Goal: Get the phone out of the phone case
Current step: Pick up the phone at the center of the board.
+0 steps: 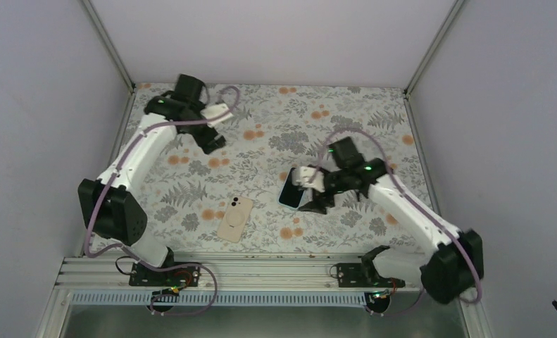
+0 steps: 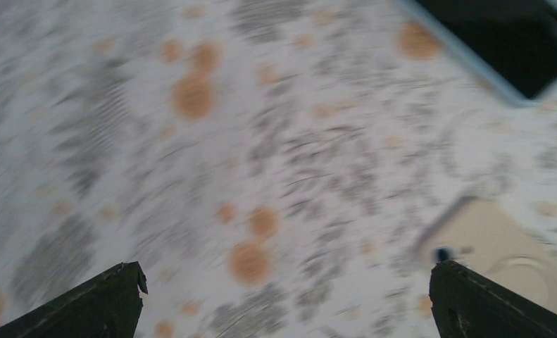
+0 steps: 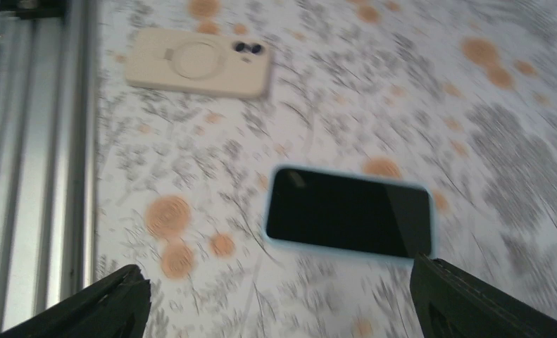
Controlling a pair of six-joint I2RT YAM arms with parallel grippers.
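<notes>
Floral tabletop, seemingly bare phone near case, left pincer and right pincer agape

There is one phone case, beige, on the one desk. There is one phone, near the phone case on its right side in the top view. There are two arms, each with one tool: the left tool and the right tool.

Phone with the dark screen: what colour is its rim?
Light blue. The phone shows best in the right wrist view.
</notes>
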